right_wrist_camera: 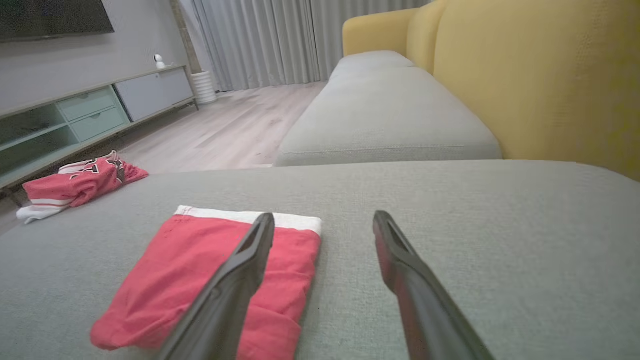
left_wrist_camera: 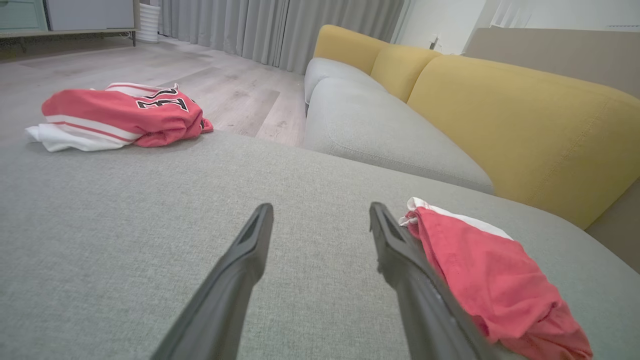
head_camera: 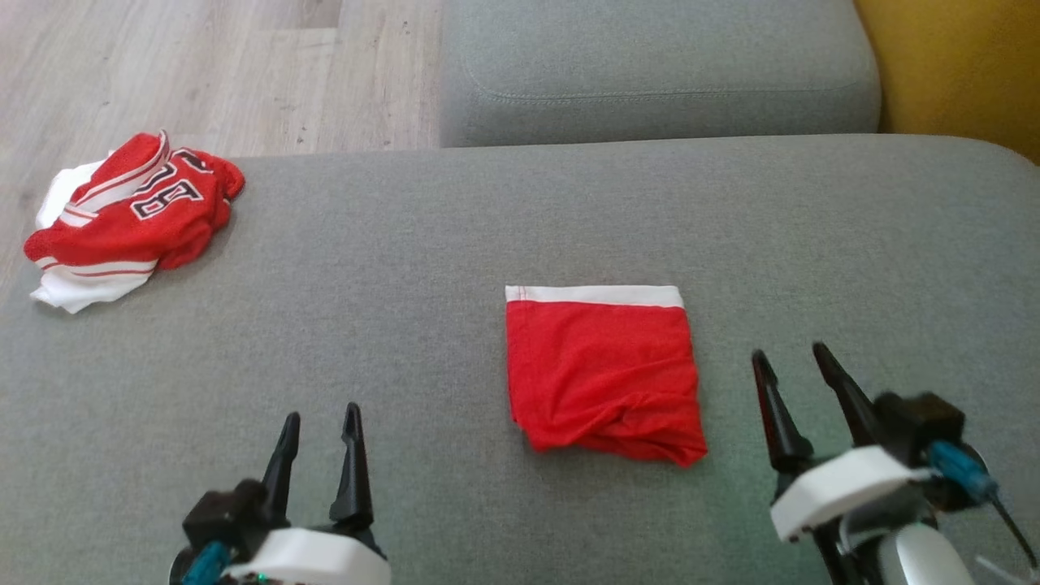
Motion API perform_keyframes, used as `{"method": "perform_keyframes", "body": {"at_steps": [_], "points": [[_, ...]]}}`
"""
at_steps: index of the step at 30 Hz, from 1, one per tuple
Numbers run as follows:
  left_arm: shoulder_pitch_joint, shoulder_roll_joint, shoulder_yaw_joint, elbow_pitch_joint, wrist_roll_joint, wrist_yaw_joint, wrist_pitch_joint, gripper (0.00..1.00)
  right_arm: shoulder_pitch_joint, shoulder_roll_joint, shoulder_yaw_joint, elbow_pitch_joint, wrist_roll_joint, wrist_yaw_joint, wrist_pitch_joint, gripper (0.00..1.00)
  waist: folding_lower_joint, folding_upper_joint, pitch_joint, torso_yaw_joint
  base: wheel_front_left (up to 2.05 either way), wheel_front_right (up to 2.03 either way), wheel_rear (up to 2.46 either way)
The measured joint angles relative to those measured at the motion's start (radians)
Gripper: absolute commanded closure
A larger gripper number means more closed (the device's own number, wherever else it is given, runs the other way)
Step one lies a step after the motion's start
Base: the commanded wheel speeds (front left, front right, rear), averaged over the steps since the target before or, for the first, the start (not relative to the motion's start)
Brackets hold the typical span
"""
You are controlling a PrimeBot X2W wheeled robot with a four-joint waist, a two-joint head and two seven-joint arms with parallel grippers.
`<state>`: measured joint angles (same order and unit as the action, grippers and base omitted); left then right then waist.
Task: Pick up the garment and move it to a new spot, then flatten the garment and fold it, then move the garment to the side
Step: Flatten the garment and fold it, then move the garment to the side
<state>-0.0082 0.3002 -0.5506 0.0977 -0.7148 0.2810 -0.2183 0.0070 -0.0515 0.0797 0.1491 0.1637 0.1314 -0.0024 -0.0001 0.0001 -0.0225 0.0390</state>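
Garment (head_camera: 601,374) lay folded on grey cushion (head_camera: 390,276) between left gripper (head_camera: 321,413) and right gripper (head_camera: 788,351), both spread wide and empty.

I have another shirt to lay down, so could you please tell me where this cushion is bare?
The cushion is bare between the crumpled jersey and the folded red garment, behind it to the far edge, and at far right. Crowded: the jersey's far left corner, and the near edge where the left end effector and right end effector hover.

A grey fabric sofa seat (head_camera: 406,244) meets mustard-yellow back cushions (left_wrist_camera: 525,125). Pale wood-plank floor (right_wrist_camera: 225,130) runs to grey curtains (right_wrist_camera: 270,40) and a low teal-drawered cabinet (right_wrist_camera: 90,110).
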Motion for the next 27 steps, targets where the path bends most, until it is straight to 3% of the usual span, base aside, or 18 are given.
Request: {"method": "perform_keyframes", "body": {"at_steps": [8, 27], "points": [[0.047, 0.0, 0.009, 0.036, 0.004, -0.001, -0.018, 0.0, 0.064, 0.004, -0.023, 0.012, 0.012, 0.0, -0.043, 0.0, 0.0, 0.0, -0.004, -0.006, 0.0, 0.0, 0.0], [0.045, 0.001, 0.008, 0.051, 0.019, -0.001, -0.021, 0.0, 0.049, 0.005, -0.023, 0.059, -0.001, 0.0, -0.04, 0.0, 0.0001, 0.0, 0.009, 0.02, 0.0, 0.0, 0.0]]}}
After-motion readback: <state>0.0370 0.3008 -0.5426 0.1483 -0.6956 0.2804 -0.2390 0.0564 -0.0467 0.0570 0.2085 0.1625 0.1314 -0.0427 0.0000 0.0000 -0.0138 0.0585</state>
